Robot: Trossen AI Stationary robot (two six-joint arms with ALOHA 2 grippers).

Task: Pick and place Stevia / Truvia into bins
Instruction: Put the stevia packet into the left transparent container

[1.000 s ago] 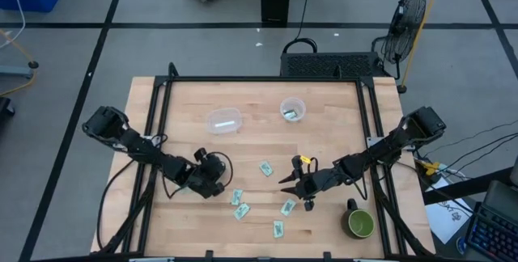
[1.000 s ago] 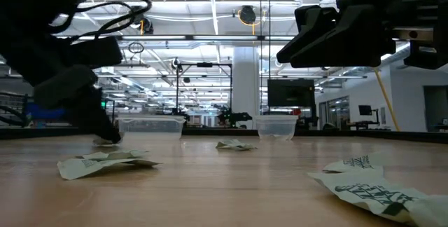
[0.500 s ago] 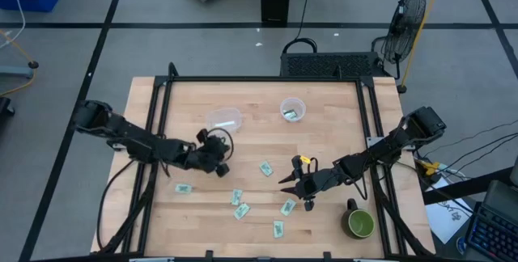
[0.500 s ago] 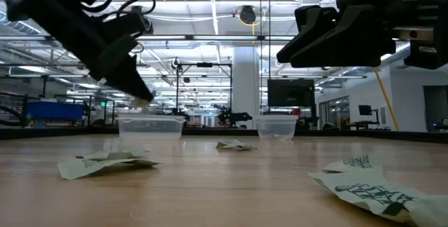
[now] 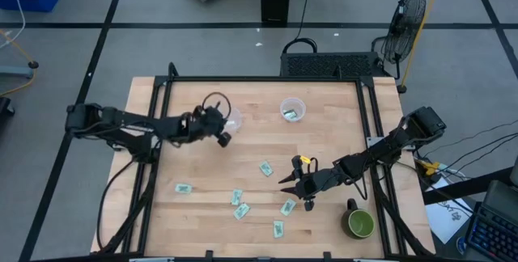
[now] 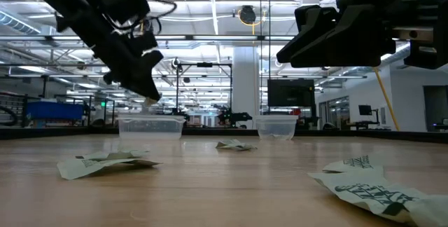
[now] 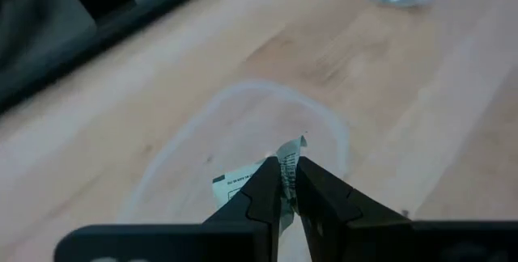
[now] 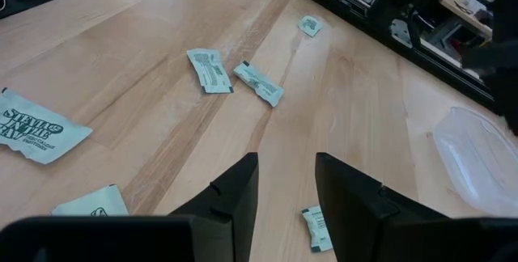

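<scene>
My left gripper (image 5: 222, 129) is shut on a pale green and white Stevia sachet (image 7: 285, 163), hovering above the clear oval tub (image 7: 243, 94), which also shows in the low view (image 6: 150, 125). My right gripper (image 8: 285, 183) is open and hangs over the table's middle (image 5: 288, 183), touching nothing. Several more sachets lie flat on the wood (image 5: 184, 188) (image 5: 265, 168) (image 5: 287, 207) (image 5: 278, 230). The round clear cup (image 5: 293, 109) stands near the far edge with a sachet inside. My left gripper pinches the sachet between its two fingers, whose tips (image 7: 267, 183) hide the part they hold. The upper corner (image 7: 296, 144) sticks out past the fingertips and a white printed part (image 7: 236, 184) shows beside one finger. The sachet is lifted clear, over the tub.
A dark green mug (image 5: 360, 224) stands near the table's near right corner, close to the right arm. A black frame (image 5: 259, 79) runs around the table's edges. In the right wrist view several sachets (image 8: 209, 69) (image 8: 259, 82) (image 8: 36, 128) lie ahead of the fingers.
My left gripper has risen from the table's near-left part and swung toward the far edge, carrying a sachet up and over the oval tub. One sachet stays on the wood where the gripper stood. The right arm has kept still.
</scene>
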